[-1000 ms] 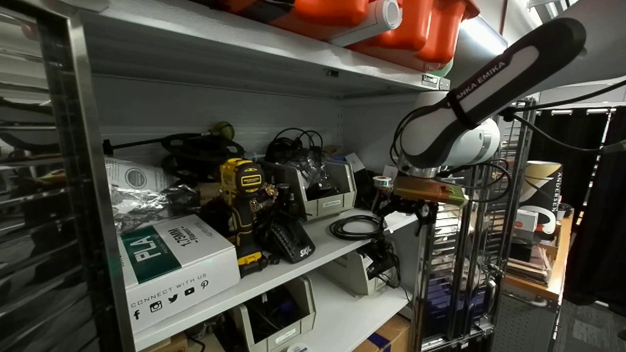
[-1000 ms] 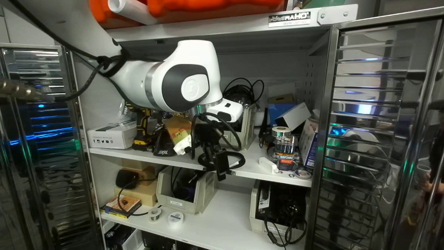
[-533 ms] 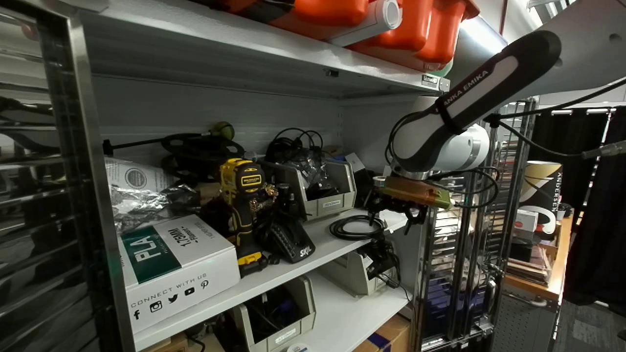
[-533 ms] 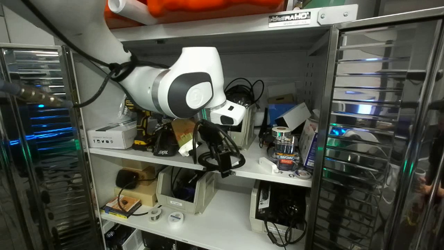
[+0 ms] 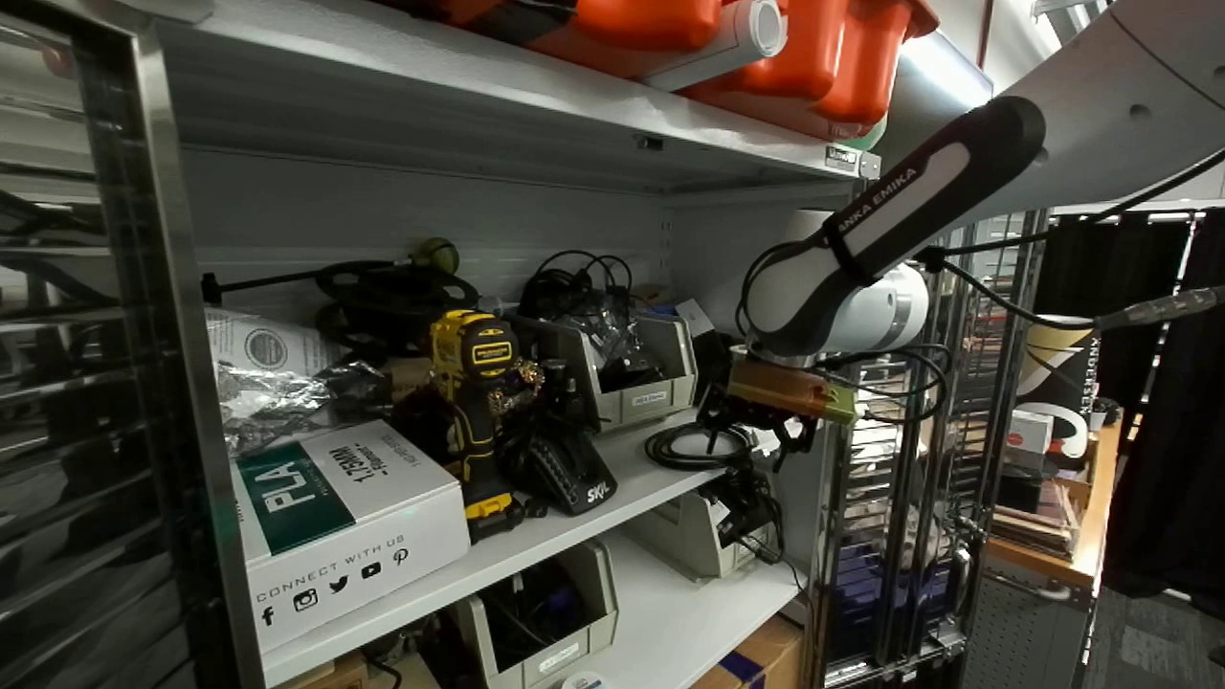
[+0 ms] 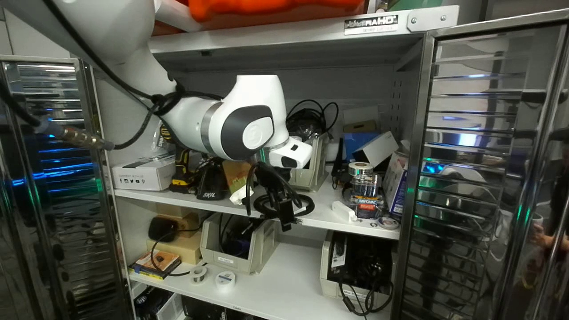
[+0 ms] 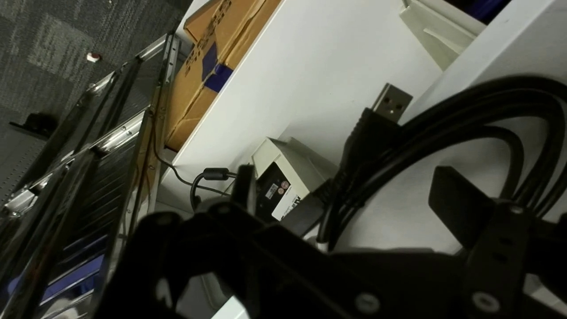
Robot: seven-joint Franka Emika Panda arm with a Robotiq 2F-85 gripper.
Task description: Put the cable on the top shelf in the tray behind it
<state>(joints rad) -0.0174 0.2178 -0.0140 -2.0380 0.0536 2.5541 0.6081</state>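
Note:
The black cable is coiled on the upper shelf near its front edge; it shows in both exterior views (image 5: pixel 670 450) (image 6: pixel 307 208). In the wrist view the cable (image 7: pixel 478 101) runs between and beyond my fingers, with a USB plug (image 7: pixel 392 103) at one end. The grey tray (image 5: pixel 627 411) stands behind the coil and holds dark cables and a plastic bag; my arm partly hides the tray (image 6: pixel 303 180) in an exterior view. My gripper (image 5: pixel 746 455) is open and empty just above the coil's outer side. Its fingers (image 7: pixel 349 195) are wide apart, with cable strands between them.
A yellow drill (image 5: pixel 469 402), a black SKIL item (image 5: pixel 574 474) and a white box (image 5: pixel 354 517) stand along the shelf. Batteries (image 6: pixel 366 202) and a white block (image 6: pixel 343 211) sit at the other side. A shelf board (image 5: pixel 517 86) lies above. Lower bins (image 6: pixel 238 258) hold cables.
My arm and gripper have moved down and over toward the cable coil. The fingers stay open. The cable and tray have not visibly moved.

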